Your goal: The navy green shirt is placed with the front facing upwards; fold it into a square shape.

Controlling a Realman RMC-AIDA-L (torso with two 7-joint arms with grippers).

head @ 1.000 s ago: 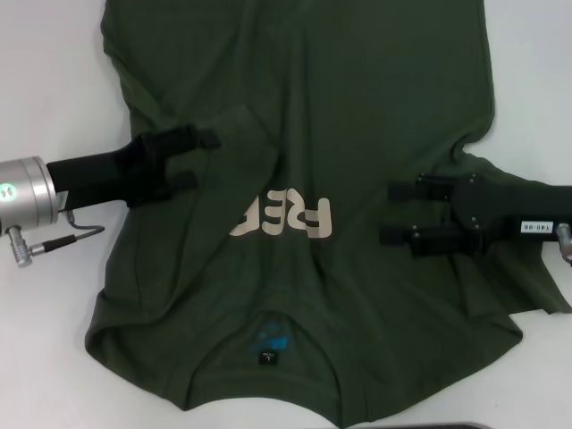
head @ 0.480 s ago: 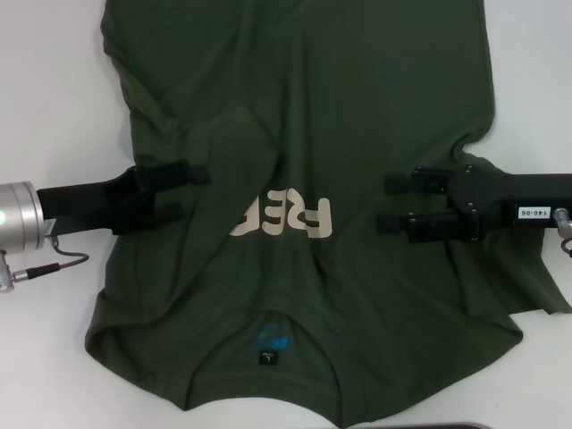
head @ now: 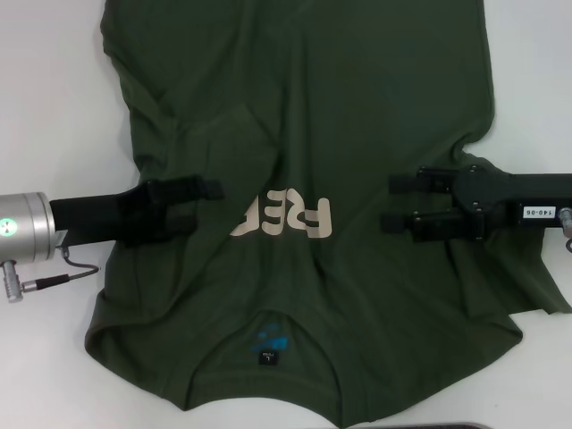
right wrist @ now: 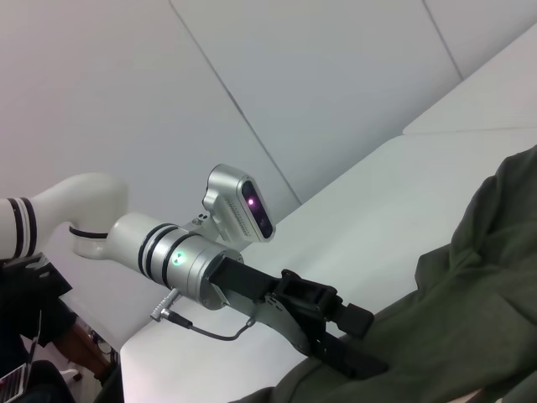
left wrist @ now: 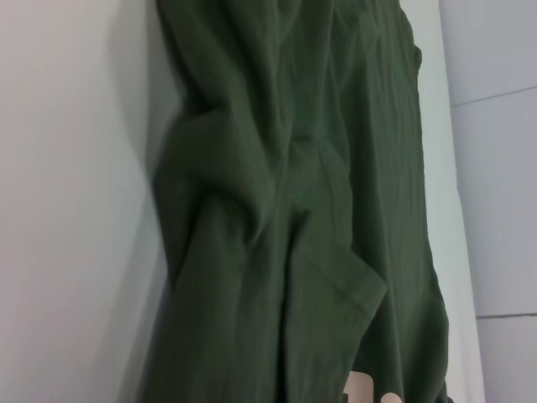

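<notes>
The dark olive-green shirt (head: 357,107) lies spread on the white table, collar toward me, with cream letters (head: 284,216) on the chest and a small black neck tag (head: 266,357) inside the collar. Its left sleeve is folded in over the body (head: 234,143). My left gripper (head: 201,206) is open and empty, low over the shirt just left of the letters. My right gripper (head: 391,203) is open and empty over the shirt right of the letters. The left wrist view shows wrinkled shirt fabric (left wrist: 277,252) and a sleeve hem (left wrist: 352,290). The right wrist view shows the left gripper (right wrist: 336,336) against the shirt (right wrist: 478,311).
The white table (head: 54,107) shows bare on both sides of the shirt. The right sleeve (head: 536,277) lies bunched under my right arm. A dark edge (head: 447,426) runs along the near side of the table.
My left gripper has moved toward the collar and slightly toward the letters. My right gripper has stayed nearly in place, its fingers still fully open.
</notes>
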